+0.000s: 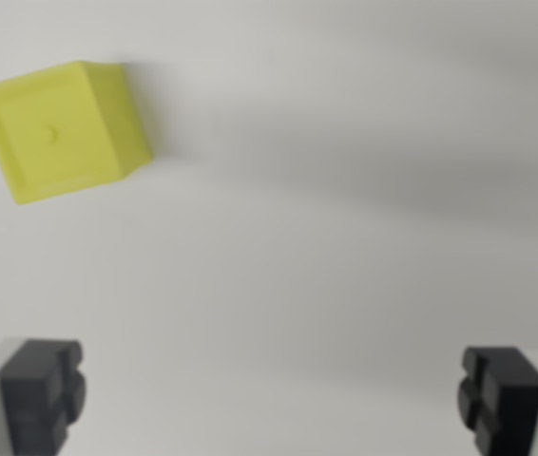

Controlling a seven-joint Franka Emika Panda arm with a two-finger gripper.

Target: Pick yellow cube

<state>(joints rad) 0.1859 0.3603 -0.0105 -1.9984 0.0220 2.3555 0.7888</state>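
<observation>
— Our end effector (271, 404) sits at the bottom of the wrist view, fingers (41, 394) spread wide to either edge and nothing between them. We have hold of nothing.

— And the cube (60, 131)?

— Up in the wrist view's left top corner, resting on the pale desk (345, 247), well apart from both fingers. It lies outside the gap, beyond the left finger's line and further ahead.

— Why is it turned like that?

— It sits skewed to us, its edges at a slant to the line between the fingers, so we see its top face with a small dimple and one side face. As it lies, the pads would meet corners rather than flat sides.

— So why keep the fingers so wide?

— We judge it a matter of clearance: spread this far, they can drop around the cube once we are over it. We are not over it yet.

— What does the next move want, then?

— Our guess is a shift toward the wrist view's upper left to centre the cube in the gap, a twist of the wrist to square the pads to two opposite faces, then a descent. The view is soft, so we cannot judge our height above the desk.
</observation>
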